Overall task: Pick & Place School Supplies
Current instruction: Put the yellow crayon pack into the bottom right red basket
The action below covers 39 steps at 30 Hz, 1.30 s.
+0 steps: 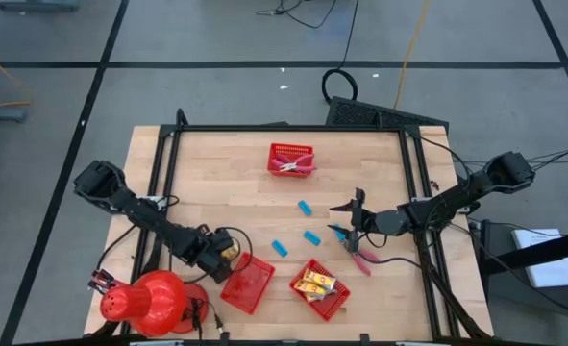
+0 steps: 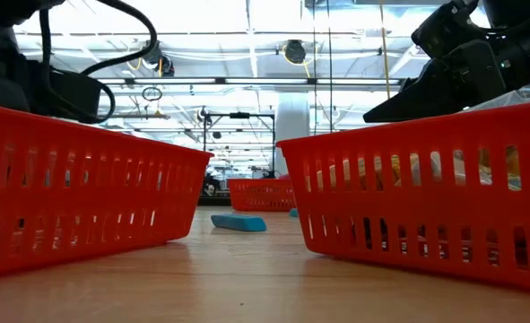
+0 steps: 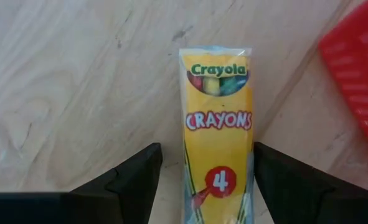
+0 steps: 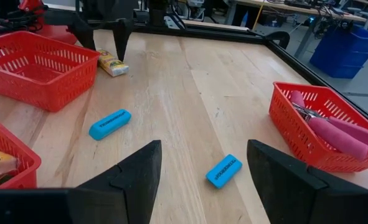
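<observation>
A yellow Crayola crayon pack point(image 3: 218, 134) lies flat on the table between the fingers of my open left gripper point(image 3: 202, 180), near the table's near-left part point(image 1: 228, 248). One finger stands apart from the pack and the other is right beside its edge. My right gripper point(image 1: 353, 219) is open and hovers right of centre, pointing toward the table's left. Ahead of it, two light-blue erasers point(image 4: 109, 123) point(image 4: 224, 170) lie flat. A third eraser point(image 1: 305, 207) lies farther back. Pink-handled scissors point(image 1: 361, 259) lie on the table near the right gripper.
An empty red mesh basket point(image 1: 248, 284) sits just right of the left gripper. A second basket point(image 1: 319, 290) holds crayon packs, and a third point(image 1: 291, 159) near the far edge holds pink scissors. A red dome point(image 1: 149, 303) stands at the near-left corner. A black frame rims the table.
</observation>
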Tool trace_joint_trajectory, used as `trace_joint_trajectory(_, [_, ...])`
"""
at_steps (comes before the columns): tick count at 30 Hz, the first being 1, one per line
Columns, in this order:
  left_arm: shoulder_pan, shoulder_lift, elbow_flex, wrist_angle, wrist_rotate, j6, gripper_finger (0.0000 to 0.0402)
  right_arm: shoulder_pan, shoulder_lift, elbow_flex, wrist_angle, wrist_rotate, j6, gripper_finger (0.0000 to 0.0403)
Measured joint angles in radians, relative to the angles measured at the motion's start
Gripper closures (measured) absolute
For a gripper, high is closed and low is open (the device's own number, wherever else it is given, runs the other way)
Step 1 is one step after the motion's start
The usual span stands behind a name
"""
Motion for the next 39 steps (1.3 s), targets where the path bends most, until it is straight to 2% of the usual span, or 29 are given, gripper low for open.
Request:
trace_joint_trajectory(3, [0.009, 0.001, -0.008, 0.003, 0.006, 0.000, 0.0150, 0.000, 0.000, 0.000, 0.000, 0.000, 0.002, 0.0177])
trace_joint_trajectory(6, [0.011, 0.002, -0.009, -0.011, -0.006, 0.006, 0.0178, 0.000, 0.000, 0.000, 0.000, 0.000, 0.002, 0.0177])
trace_joint_trajectory(10, [0.011, 0.002, -0.011, -0.016, -0.039, 0.038, 0.0264, 0.000, 0.000, 0.000, 0.000, 0.000, 0.001, 0.0177])
trace_joint_trajectory(12, [0.014, 0.003, -0.011, -0.011, -0.094, 0.060, 0.0319, 0.000, 0.000, 0.000, 0.000, 0.000, 0.000, 0.0177])
trace_joint_trajectory(13, [0.014, 0.004, -0.011, -0.009, -0.121, 0.069, 0.0333, 0.000, 0.000, 0.000, 0.000, 0.000, 0.000, 0.0177])
trace_joint_trajectory(16, [0.019, 0.006, -0.012, -0.001, -0.176, 0.111, 0.0334, 0.000, 0.000, 0.000, 0.000, 0.000, 0.000, 0.0177])
trace_joint_trajectory(19, [0.045, 0.006, -0.012, 0.012, -0.189, 0.161, 0.0334, 0.000, 0.000, 0.000, 0.000, -0.002, 0.000, 0.0177])
trace_joint_trajectory(23, [0.103, 0.009, -0.006, 0.009, -0.230, 0.250, 0.0334, -0.004, 0.000, 0.000, 0.019, -0.053, 0.002, 0.0177])
trace_joint_trajectory(27, [0.186, 0.009, 0.026, 0.040, -0.261, 0.389, 0.0334, -0.010, 0.000, 0.000, 0.044, -0.053, -0.003, 0.0177])
trace_joint_trajectory(33, [0.314, 0.009, 0.084, 0.229, -0.278, 0.681, 0.0334, -0.040, 0.001, 0.000, 0.091, -0.109, -0.007, 0.0177])
trace_joint_trajectory(39, [0.414, 0.008, 0.118, 0.509, -0.181, 0.920, 0.0334, -0.091, 0.032, 0.000, 0.143, -0.162, -0.005, 0.0177])
